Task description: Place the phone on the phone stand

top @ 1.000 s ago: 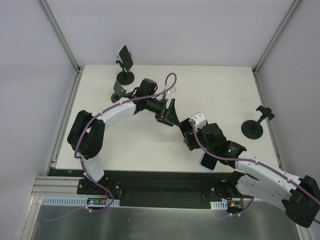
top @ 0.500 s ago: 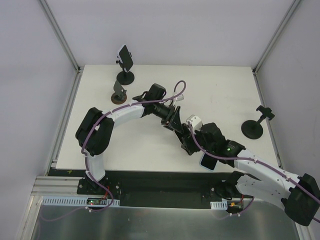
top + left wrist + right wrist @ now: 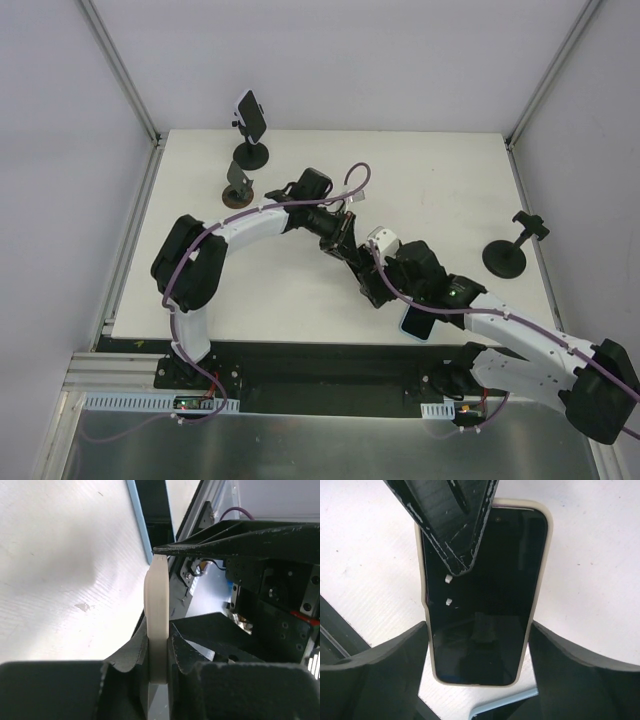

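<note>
Pinching phone point(image 3: 156, 595) flat between nearly closed left gripper point(image 3: 159, 647) jaws; right gripper point(image 3: 478, 630) jaws, wide apart, clamp its sides.

The cream-cased, black-screened phone point(image 3: 500, 580) is hanging over the middle of the white flat table point(image 3: 420, 170). It is sitting between the fingers of the right gripper point(image 3: 477, 630), and the left gripper point(image 3: 159, 655) is pinching its far end. A black round-based phone stand point(image 3: 505, 255) is standing well apart, by the right edge. At the back left, a second black stand point(image 3: 251, 155) is carrying a dark phone point(image 3: 250, 113), and a small brown-based bracket point(image 3: 237, 188) is standing just before it. A blue-edged flat phone point(image 3: 413, 323) is lying at the near edge, beneath the right arm.
</note>
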